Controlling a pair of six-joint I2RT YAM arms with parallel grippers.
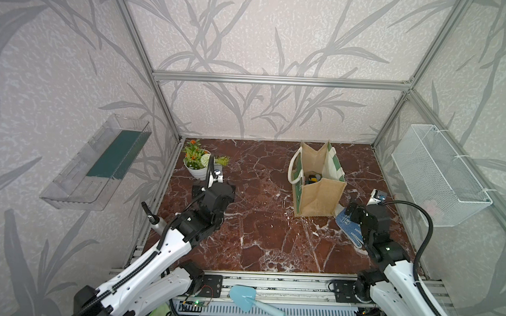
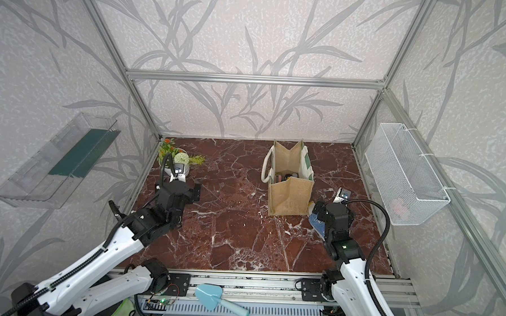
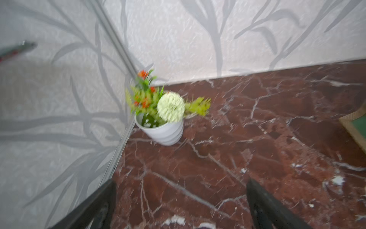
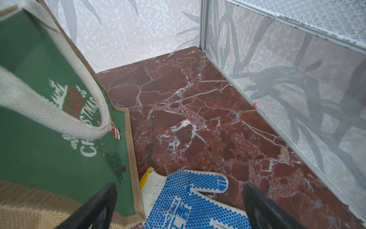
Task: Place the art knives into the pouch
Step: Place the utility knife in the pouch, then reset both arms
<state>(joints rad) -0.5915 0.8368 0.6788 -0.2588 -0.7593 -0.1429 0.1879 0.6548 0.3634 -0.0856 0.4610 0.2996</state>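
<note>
Inside the pouch (image 1: 317,193), low against its near wall, a small yellow-and-black thing (image 1: 314,179) shows in a top view. By its colours it is probably the art knife, though it is too small to be sure, and other small items lie beside it. No knife shows on the table (image 1: 257,223).

The pouch stands upright and open at about 1 o'clock from the table's middle. One white rope handle (image 4: 59,119) droops down its green printed face.

At 4 o'clock of the pouch lies a white glove with blue dots (image 4: 188,198), its cuff just beside the pouch's bottom corner. The right gripper (image 4: 180,185) hangs over that glove, released, jaws spread wide with nothing between them. One finger is close in front of the green face; whether it touches I cannot tell.

The left gripper (image 3: 181,182) is well apart at 9 o'clock, likewise released and empty. It faces a white flower pot (image 3: 164,132) in the 11 o'clock corner.

The placing looks done, so I judge the step in hand to be the retreat. The right arm would best rise before it swings away, so that neither finger hooks the drooping handle, tips the pouch or drags the glove. The left arm has open table around it and needs only to keep off the pot.
</note>
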